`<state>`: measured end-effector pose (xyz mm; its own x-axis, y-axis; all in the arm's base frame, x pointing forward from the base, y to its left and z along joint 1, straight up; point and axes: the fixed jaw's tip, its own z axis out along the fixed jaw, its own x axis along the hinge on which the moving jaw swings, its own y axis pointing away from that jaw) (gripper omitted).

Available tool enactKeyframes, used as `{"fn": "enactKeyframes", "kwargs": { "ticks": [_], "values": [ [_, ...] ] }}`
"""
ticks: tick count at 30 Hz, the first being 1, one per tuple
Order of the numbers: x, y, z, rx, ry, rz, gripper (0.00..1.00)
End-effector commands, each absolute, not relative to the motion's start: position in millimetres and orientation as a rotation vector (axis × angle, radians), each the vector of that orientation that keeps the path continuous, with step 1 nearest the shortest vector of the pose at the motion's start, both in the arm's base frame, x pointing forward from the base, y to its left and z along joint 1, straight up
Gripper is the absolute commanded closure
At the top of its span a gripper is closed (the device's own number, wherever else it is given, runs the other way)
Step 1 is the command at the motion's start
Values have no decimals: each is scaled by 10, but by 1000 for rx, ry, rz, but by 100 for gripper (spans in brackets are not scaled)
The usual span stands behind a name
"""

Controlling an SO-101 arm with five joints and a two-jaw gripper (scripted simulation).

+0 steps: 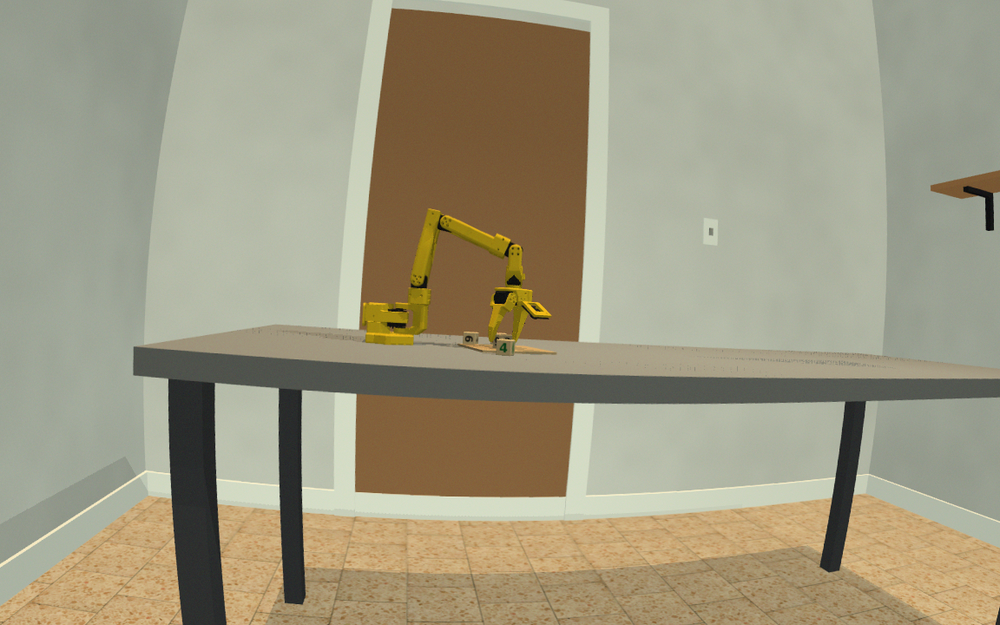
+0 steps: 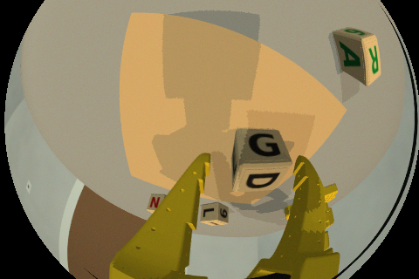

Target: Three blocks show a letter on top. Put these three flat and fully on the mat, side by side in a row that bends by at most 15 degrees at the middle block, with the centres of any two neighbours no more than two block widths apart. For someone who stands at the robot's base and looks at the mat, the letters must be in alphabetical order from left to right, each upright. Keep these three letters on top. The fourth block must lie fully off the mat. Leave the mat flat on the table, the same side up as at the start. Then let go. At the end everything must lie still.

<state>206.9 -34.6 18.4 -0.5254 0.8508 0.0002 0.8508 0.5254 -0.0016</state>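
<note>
My gripper [image 2: 251, 164] [image 1: 505, 334] is open and low over the table, with its two fingers on either side of a wooden block [image 2: 262, 159] that shows a black G on top and a D on its near side. This block stands at the edge of the orange mat [image 2: 175, 87] [image 1: 538, 351]. A block with green A and R faces [image 2: 358, 55] lies off the mat on the table. A block with a red N [image 2: 154, 201] and one with L and 9 [image 2: 213, 213] lie near the left finger, off the mat. In the exterior view a block with a 9 [image 1: 470, 338] and one with a green 4 [image 1: 504, 347] show.
The yellow arm's base [image 1: 387, 322] stands on the grey table [image 1: 643, 372] to the left of the mat. The table's front edge faces the exterior view.
</note>
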Motion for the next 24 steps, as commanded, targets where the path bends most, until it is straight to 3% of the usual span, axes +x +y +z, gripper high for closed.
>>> {"fn": "enactKeyframes", "kwargs": {
  "ticks": [1, 24],
  "values": [
    [2145, -352, 277, -1557, -2791, -29, 69],
    [2083, -394, 276, -1557, -2791, -27, 81]
  ]
}}
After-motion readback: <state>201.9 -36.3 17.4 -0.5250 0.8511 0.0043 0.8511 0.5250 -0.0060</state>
